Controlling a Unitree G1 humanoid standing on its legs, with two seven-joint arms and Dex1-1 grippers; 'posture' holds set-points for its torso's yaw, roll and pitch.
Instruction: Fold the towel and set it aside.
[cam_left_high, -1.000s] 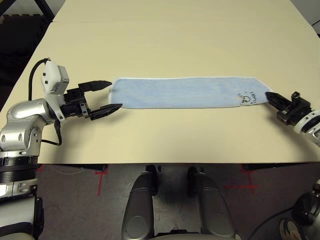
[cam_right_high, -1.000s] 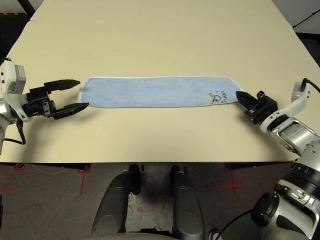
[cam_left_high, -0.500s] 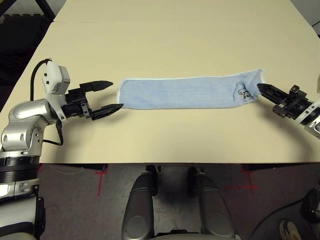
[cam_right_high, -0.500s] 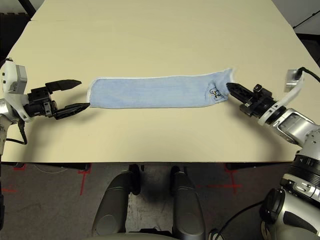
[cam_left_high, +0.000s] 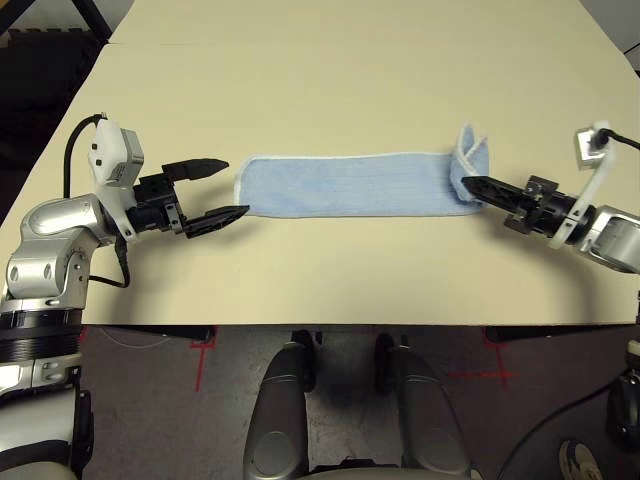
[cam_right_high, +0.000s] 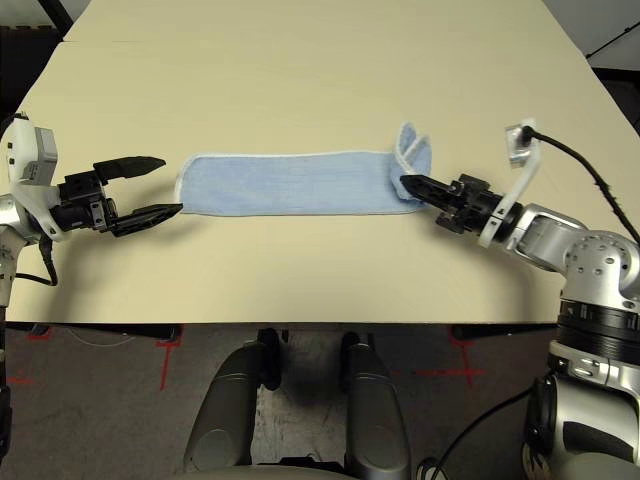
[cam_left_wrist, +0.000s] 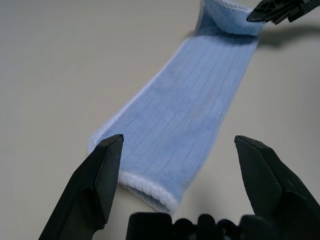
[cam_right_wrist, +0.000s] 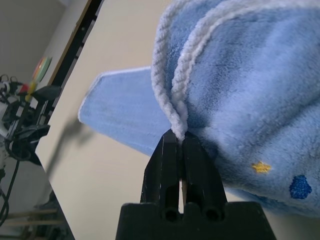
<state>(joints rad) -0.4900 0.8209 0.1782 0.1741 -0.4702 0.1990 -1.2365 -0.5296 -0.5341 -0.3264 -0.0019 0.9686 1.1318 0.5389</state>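
We hold the towel (cam_left_high: 350, 184), a long strip lying across the middle of the table (cam_left_high: 330, 70), by its right end: our right gripper (cam_left_high: 472, 184) pinches the white edging, lifting it into a curl. Our left gripper (cam_left_high: 222, 189) waits wide open just beside the left end. Carry the pinched end low and straight leftward, edges aligned.

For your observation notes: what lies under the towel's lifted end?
The right pincer is shut on the towel edge; whatever lies beneath the raised fold is covered.
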